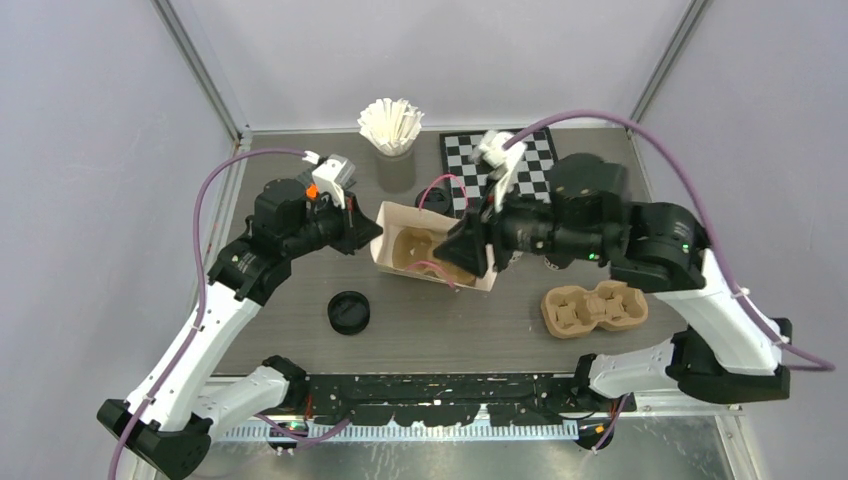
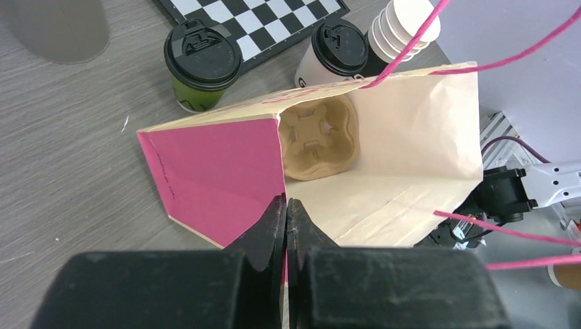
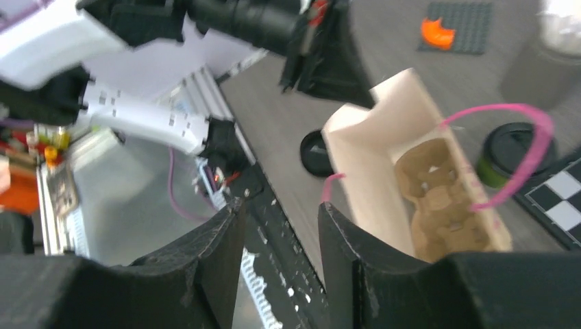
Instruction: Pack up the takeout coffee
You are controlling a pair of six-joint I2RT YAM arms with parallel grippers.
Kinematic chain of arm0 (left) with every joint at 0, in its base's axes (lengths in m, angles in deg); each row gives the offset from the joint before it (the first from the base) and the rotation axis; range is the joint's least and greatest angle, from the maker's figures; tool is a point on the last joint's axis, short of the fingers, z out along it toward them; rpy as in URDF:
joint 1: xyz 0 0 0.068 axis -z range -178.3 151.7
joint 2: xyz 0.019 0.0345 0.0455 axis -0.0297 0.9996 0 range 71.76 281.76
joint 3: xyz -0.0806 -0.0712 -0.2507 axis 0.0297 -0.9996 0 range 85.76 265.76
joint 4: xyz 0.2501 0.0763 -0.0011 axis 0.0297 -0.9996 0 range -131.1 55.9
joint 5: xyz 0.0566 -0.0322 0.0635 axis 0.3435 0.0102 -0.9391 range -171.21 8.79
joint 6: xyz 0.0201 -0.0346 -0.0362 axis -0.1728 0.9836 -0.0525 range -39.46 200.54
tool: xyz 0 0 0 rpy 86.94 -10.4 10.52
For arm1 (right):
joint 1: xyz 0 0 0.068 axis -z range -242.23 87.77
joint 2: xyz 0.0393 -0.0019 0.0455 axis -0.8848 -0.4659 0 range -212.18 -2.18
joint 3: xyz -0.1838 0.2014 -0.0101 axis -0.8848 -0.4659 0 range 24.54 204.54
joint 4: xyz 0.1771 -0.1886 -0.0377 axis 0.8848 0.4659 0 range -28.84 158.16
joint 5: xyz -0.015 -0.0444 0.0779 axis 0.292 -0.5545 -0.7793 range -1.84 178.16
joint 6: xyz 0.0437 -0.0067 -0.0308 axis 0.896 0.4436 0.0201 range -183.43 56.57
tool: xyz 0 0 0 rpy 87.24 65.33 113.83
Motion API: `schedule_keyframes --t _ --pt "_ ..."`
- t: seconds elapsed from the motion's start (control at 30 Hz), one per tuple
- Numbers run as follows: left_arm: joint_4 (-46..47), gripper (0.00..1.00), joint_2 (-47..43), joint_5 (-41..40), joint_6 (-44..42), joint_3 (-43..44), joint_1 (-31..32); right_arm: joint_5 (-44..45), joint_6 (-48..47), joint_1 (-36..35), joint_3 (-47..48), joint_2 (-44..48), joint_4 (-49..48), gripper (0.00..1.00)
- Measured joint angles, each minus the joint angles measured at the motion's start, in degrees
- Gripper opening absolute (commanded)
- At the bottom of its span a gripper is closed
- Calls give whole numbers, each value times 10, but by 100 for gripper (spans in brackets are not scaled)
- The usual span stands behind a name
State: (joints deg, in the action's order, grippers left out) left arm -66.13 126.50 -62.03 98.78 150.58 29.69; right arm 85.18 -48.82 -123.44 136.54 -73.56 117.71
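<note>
pinching the cream paper bag with pink handles (image 2: 411, 151) open in the shut left hand (image 2: 286, 204), half-open right hand (image 3: 281, 212) empty opposite, ready for the dark olive-green, black-lidded paper cup (image 2: 201, 65) on the counter (image 2: 68, 151) beyond the left hand.

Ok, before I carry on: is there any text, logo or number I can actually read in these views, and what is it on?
Nothing reads clearly.
paper bag: pink print along its far rim, seen edge-on, unreadable.
Same bag, pink side panel: a faint line of writing, too small to read.
green coffee cup: raised marks on its black lid, too small to read.
white cup: a dark mark on its wall, mostly hidden behind the bag.
</note>
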Motion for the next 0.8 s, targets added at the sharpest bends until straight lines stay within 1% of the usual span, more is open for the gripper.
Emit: schedule_keyframes --t 0.1,0.2,0.37,0.6,0.7,0.8 --pt "-1 0 0 0 0 0 0 11 -17 -52 2 -30 21 41" --pt "0 0 -4 0 -1 -2 0 36 -31 -65 2 -64 51 41" --pt "3 0 -26 1 -5 -19 0 88 -43 -65 -10 -76 59 52" --pt "13 0 -40 4 -7 -33 0 170 -42 -66 -11 -16 24 60" --pt "15 0 -40 4 -7 -34 0 236 -35 -65 -28 19 -5 65" --pt "15 0 -40 6 -7 -35 0 309 -35 -59 -38 40 -14 71"
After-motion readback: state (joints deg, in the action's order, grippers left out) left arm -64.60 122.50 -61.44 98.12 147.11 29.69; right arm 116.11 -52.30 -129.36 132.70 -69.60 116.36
